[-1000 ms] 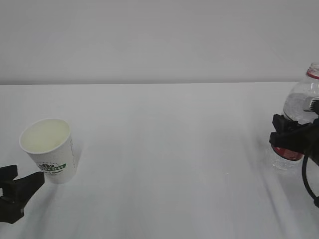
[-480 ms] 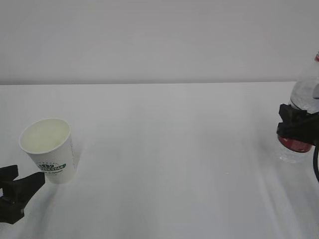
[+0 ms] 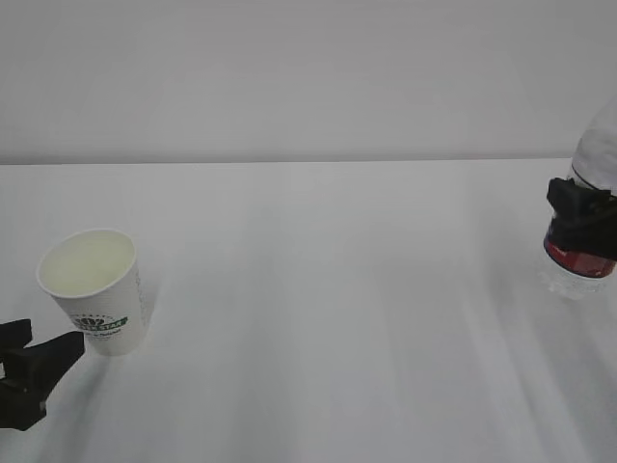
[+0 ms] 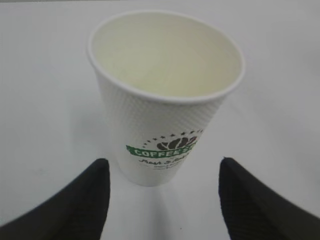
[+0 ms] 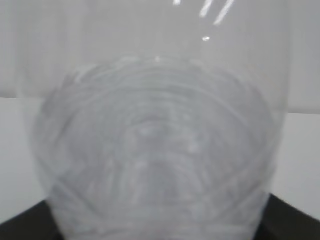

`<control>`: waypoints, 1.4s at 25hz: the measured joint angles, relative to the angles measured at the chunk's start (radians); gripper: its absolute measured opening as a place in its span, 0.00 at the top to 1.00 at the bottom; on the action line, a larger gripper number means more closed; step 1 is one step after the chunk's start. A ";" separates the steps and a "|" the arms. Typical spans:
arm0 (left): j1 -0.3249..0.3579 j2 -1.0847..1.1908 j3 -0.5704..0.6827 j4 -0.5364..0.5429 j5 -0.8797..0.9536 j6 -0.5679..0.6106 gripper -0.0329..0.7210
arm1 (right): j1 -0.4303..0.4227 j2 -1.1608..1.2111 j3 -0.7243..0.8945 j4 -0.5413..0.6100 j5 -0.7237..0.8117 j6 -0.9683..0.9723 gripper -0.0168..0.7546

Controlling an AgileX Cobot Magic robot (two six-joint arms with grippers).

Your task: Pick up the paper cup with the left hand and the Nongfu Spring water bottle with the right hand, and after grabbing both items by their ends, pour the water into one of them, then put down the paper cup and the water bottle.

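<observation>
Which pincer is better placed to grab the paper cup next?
The left pincer. Its open fingers sit either side of the paper cup, just short of its base. The right pincer is across the table, closed around the Nongfu Spring water bottle.

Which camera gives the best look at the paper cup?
The left wrist view: the paper cup fills it, green logo and empty inside clear. The exterior view shows it small at the table's left. The right wrist view shows only the bottle.
</observation>
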 joint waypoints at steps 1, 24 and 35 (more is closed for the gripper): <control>0.000 0.005 0.000 0.000 0.000 0.000 0.30 | 0.000 -0.001 0.000 -0.001 0.003 0.000 0.38; 0.000 0.232 -0.145 0.066 -0.003 0.000 0.06 | 0.000 -0.001 0.000 -0.003 0.015 0.000 0.38; 0.000 0.234 -0.184 0.056 -0.005 0.000 0.06 | 0.000 -0.001 0.000 -0.005 0.015 -0.002 0.38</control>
